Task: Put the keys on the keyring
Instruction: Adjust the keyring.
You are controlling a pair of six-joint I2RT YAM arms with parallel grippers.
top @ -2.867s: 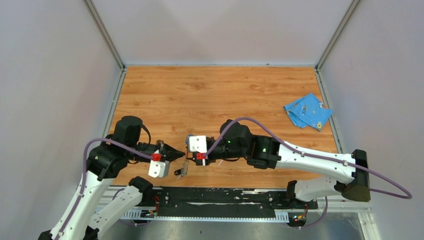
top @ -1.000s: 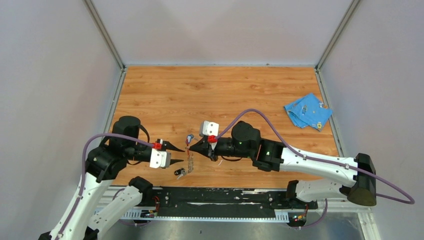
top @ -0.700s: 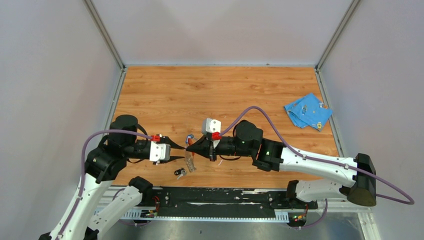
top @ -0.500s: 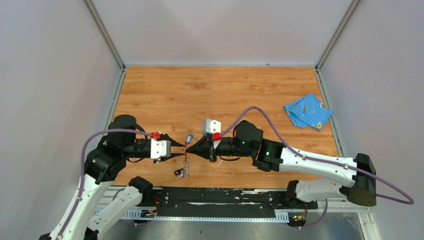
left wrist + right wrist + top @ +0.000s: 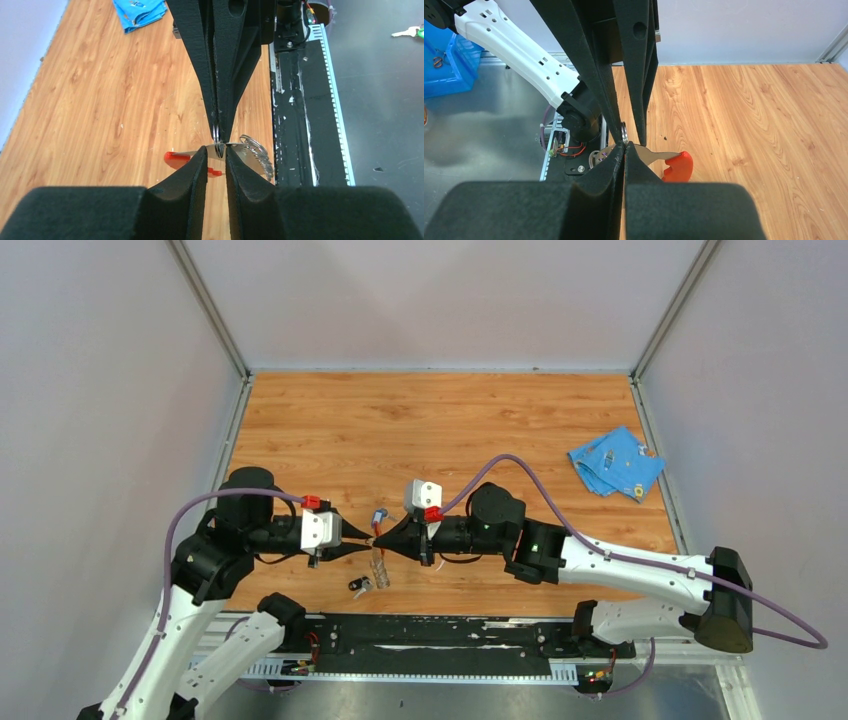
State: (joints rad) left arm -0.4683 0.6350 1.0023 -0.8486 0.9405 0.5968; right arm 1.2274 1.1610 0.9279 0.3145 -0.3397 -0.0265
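Observation:
My right gripper point(image 5: 381, 537) is shut on the keyring point(image 5: 378, 562) and holds it above the table, with the fob hanging down. In the right wrist view the shut gripper point(image 5: 624, 151) pinches the silvery strap, whose red end point(image 5: 678, 166) sticks out to the right. My left gripper point(image 5: 365, 539) faces it tip to tip. In the left wrist view its fingers point(image 5: 202, 159) stand narrowly apart on either side of the small metal ring point(image 5: 218, 142). The blue-headed key point(image 5: 379, 515) lies just behind the grippers. The black-headed key point(image 5: 358, 585) lies on the table near the front edge.
A blue cloth point(image 5: 615, 462) lies at the far right of the wooden table point(image 5: 430, 430). The black base rail point(image 5: 450, 632) runs along the near edge, in front of the hanging fob. Grey walls close in the left, right and back.
My left gripper has stayed at the keyring and slightly opened its jaws around the metal ring. My right gripper has shut on the keyring at about the same place.

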